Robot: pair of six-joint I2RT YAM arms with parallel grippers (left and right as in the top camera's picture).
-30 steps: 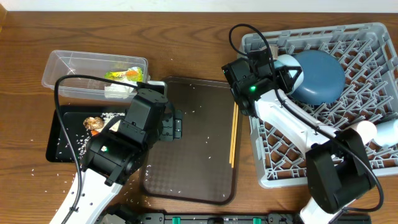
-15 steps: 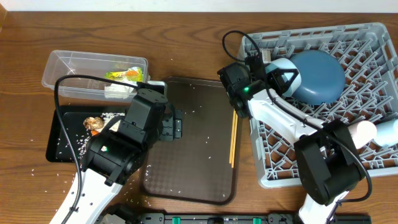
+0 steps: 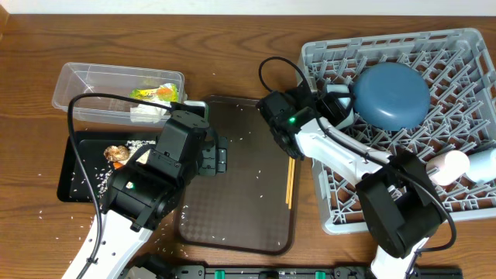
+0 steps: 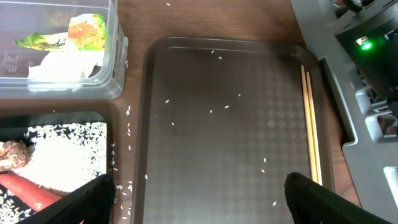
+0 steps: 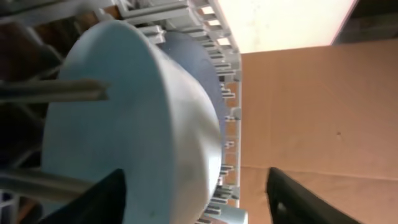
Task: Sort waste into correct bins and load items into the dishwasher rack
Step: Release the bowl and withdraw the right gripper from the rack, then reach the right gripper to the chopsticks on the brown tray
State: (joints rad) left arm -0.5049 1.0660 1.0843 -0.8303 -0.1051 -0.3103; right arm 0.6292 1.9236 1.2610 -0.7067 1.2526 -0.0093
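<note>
Because the right end effector (image 5: 196, 180) stands with its jaws spread wide around the small light-blue cup (image 5: 130, 124), gripping nothing that I can make out, the nearest risk is a snag. The cup sits closer to one finger than the other in the right wrist view, and I cannot tell whether that finger touches it. A slanted pull-out could therefore drag the cup off its pegs or tip it against the large blue bowl (image 3: 391, 94) just beside it in the upper part of the dishwasher rack (image 3: 434, 39). The arm's black cable (image 3: 279, 57) loops near the rack's upper left corner and could catch on a peg or the wall. The left end effector (image 4: 199, 180) is likewise wide open and empty, hovering above the brown serving tray (image 4: 211, 81) in the middle of the overhead frame. The chopsticks (image 4: 310, 124) lie flat along that tray's right rim, close to the rack. Being thin and near the rim, they look hard to pinch, and a closing grip may take only one or flick both onto the worktop (image 3: 232, 46). Both arms crowd that strip, so a reach by either could knock the other. Rice (image 4: 62, 146) fills part of the black tray (image 4: 62, 116) at lower left, and stray grains on the serving tray and worktop are likely to be swept about.
</note>
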